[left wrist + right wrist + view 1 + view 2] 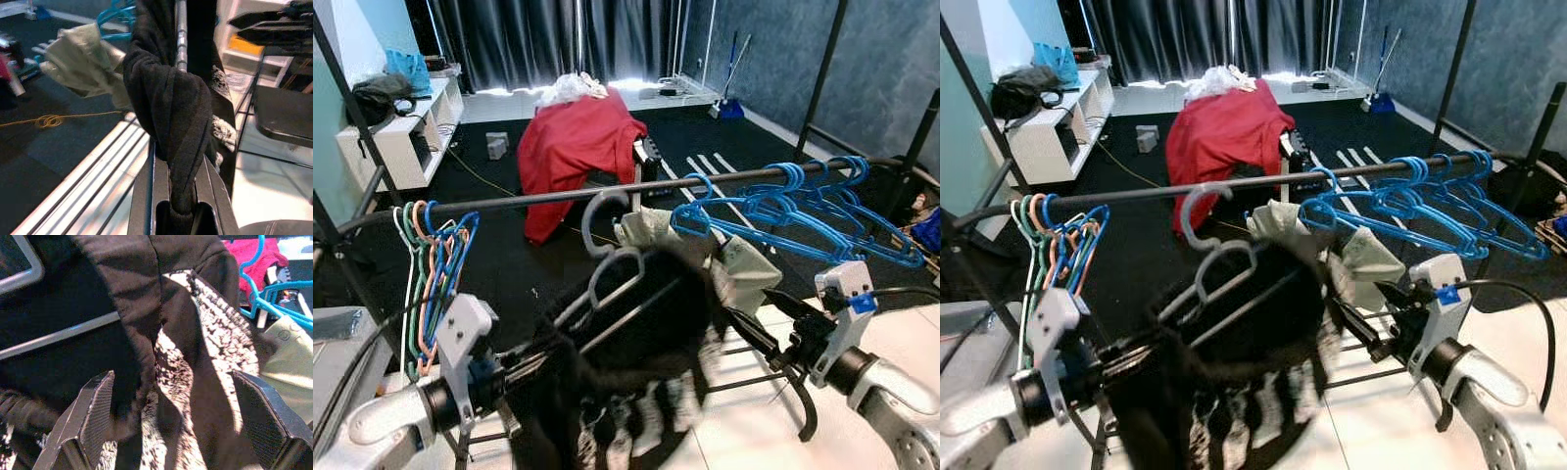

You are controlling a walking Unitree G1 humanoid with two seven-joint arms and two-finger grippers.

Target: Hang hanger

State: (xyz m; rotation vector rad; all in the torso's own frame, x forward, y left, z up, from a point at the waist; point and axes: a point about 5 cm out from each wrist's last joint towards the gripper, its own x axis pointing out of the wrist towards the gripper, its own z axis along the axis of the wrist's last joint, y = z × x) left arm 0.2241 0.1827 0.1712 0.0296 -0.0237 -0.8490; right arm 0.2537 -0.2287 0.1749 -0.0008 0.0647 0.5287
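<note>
A grey hanger (pixel 607 269) carries a black patterned garment (pixel 636 362). Its hook (pixel 597 211) stands at the height of the dark rail (pixel 529 201) and overlaps it in view; whether it rests on the rail I cannot tell. My left gripper (pixel 176 196) is shut on the bunched black cloth at the hanger's left end. On the right side, my right gripper (pixel 178 431) is open, its fingers (pixel 93 416) spread wide on either side of a fold of the garment.
Several blue hangers (pixel 803 201) crowd the rail's right half, one holding a pale green garment (pixel 739 259). Coloured hangers (pixel 435 264) hang at the left end. Behind the rail are a red cloth (pixel 578 142) draped over something and a white shelf (pixel 411 137).
</note>
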